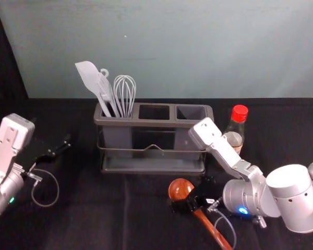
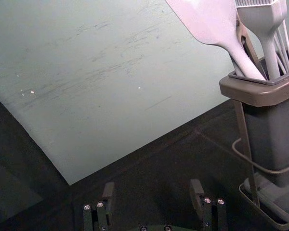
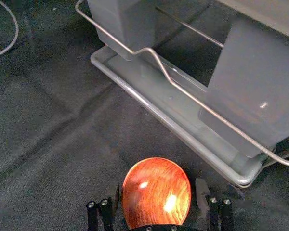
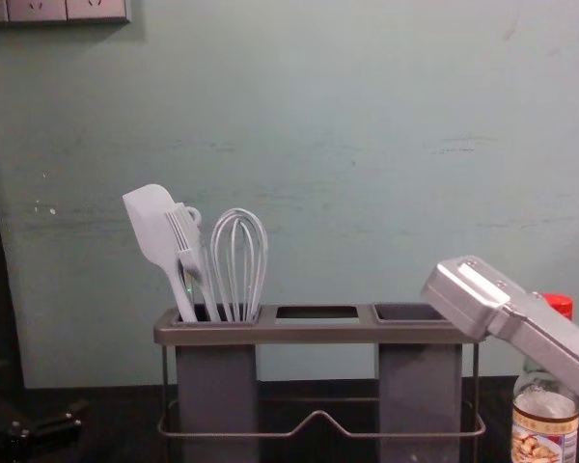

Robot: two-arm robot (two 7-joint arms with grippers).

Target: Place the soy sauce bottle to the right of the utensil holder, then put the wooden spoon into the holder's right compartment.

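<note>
The soy sauce bottle (image 1: 235, 136) stands up just to the right of the utensil holder (image 1: 154, 123), so that part of the job looks done. The wooden spoon (image 1: 180, 188) lies flat on the black cloth (image 1: 94, 208), on the near side of the holder and a bit right of its middle. The right gripper (image 3: 159, 190) is down at the spoon, with its fingers apart, one on each side of the round end. It looks set there so it can squeeze the spoon near the neck, but I don't think it has a grip yet. The left gripper (image 2: 153, 192) waits off to the left, fingers apart, holding nothing, maybe to keep out of the way. The spoon is long and thin. Its round end points far and a little left, and its handle runs near and right. It will have to be tipped up to go into the right compartment (image 1: 191, 112).
</note>
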